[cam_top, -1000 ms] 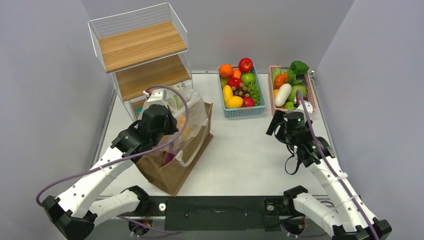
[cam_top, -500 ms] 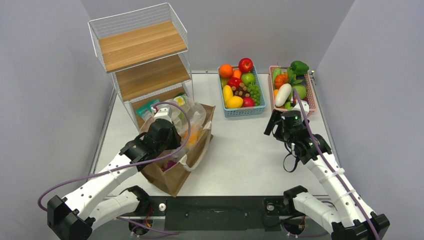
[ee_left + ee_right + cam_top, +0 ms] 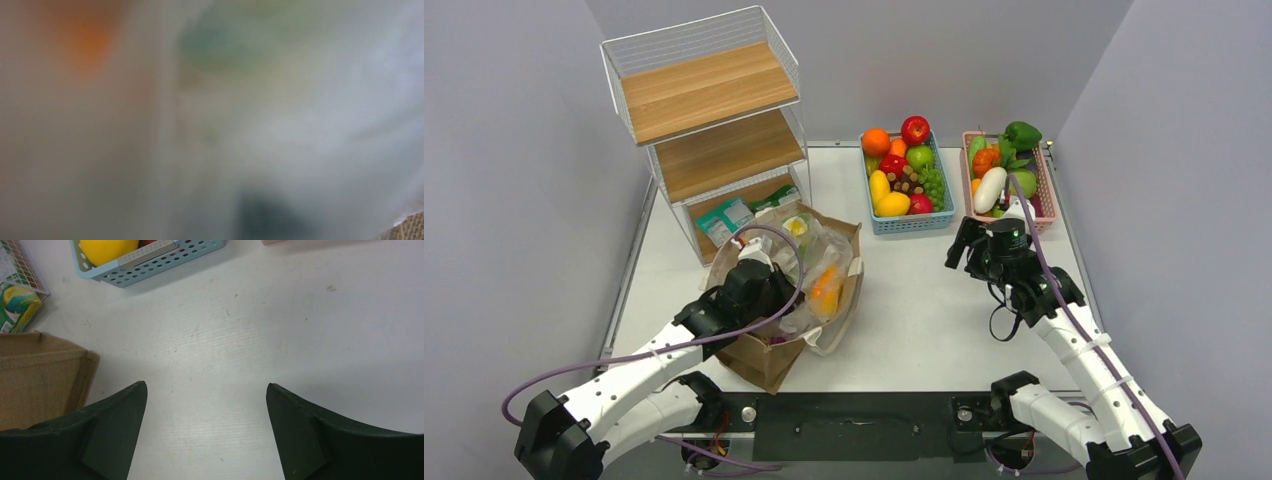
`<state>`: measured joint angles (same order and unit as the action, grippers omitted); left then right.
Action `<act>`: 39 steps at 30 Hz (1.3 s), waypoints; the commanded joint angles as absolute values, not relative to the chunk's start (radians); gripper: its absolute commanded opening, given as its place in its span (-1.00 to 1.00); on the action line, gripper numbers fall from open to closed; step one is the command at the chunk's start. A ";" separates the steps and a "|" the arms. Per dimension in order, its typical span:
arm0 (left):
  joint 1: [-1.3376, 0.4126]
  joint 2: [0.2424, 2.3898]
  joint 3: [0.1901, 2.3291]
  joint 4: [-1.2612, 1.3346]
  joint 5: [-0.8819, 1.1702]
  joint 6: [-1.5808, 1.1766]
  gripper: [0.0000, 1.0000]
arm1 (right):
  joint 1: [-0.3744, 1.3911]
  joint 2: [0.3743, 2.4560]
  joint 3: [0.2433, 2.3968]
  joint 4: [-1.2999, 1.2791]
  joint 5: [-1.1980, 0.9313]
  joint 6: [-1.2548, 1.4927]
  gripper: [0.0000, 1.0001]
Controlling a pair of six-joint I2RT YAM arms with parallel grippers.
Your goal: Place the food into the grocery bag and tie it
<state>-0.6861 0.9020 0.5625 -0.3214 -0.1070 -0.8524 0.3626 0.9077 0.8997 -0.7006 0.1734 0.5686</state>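
The grocery bag [image 3: 816, 250], translucent with lemon print, stands bunched inside a brown burlap bag [image 3: 764, 362] on the left of the table. An orange fruit [image 3: 825, 281] and purple food show through it. My left gripper [image 3: 769, 287] is pressed into the bag's near left side, its fingers hidden by plastic. The left wrist view is a blur of the bag's plastic [image 3: 310, 100] with an orange patch [image 3: 90, 42]. My right gripper [image 3: 960, 249] hangs open and empty over bare table [image 3: 206, 390], well right of the bags.
A blue basket [image 3: 910, 222] and a pink basket [image 3: 1042, 180] of toy produce stand at the back. A wire shelf [image 3: 709, 110] stands back left, with green packets [image 3: 726, 221] on its floor. The brown bag's edge [image 3: 45, 375] shows left in the right wrist view.
My left gripper has drawn back toward the near edge, and the grocery bag has sunk into the brown bag, uncovering the shelf's floor. My right gripper has shifted slightly left.
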 commanded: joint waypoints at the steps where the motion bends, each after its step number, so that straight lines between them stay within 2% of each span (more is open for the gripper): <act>1: -0.693 0.915 0.470 -0.473 -0.099 -0.909 -1.00 | 0.385 0.897 0.886 -0.630 0.093 0.558 0.69; 8: -0.693 0.868 0.579 -0.591 -0.130 -0.885 -1.00 | 0.476 0.894 0.894 -0.578 0.050 0.558 0.69; 10: -0.693 0.864 0.633 -0.637 -0.141 -0.865 -0.92 | 0.516 0.900 0.909 -0.568 0.040 0.558 0.69; 14: -0.693 0.874 0.763 -0.733 -0.157 -0.823 -0.34 | 0.579 0.899 0.928 -0.543 0.034 0.561 0.70; 17: -0.692 0.889 0.861 -0.799 -0.165 -0.782 0.00 | 0.610 0.892 0.924 -0.510 0.026 0.579 0.70; 18: -0.693 0.893 0.916 -0.830 -0.171 -0.773 0.18 | 0.618 0.893 0.928 -0.505 0.024 0.587 0.70; 20: -0.693 0.903 1.001 -0.874 -0.177 -0.746 0.32 | 0.643 0.906 0.941 -0.498 0.026 0.604 0.71; 29: -0.692 0.956 1.420 -1.010 -0.258 -0.646 0.37 | 0.823 1.011 1.035 -0.468 0.092 0.706 0.71; 33: -0.682 0.997 1.518 -1.063 -0.356 -0.572 0.39 | 0.893 1.052 1.062 -0.438 0.117 0.734 0.71; 39: -0.627 1.023 1.550 -1.076 -0.437 -0.487 0.45 | 0.954 1.102 1.074 -0.419 0.137 0.757 0.68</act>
<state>-0.6601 1.0004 1.5196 -1.0306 -0.3466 -0.5747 0.9272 1.0836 1.0325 -0.4751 0.0921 0.7242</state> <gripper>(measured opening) 0.718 0.848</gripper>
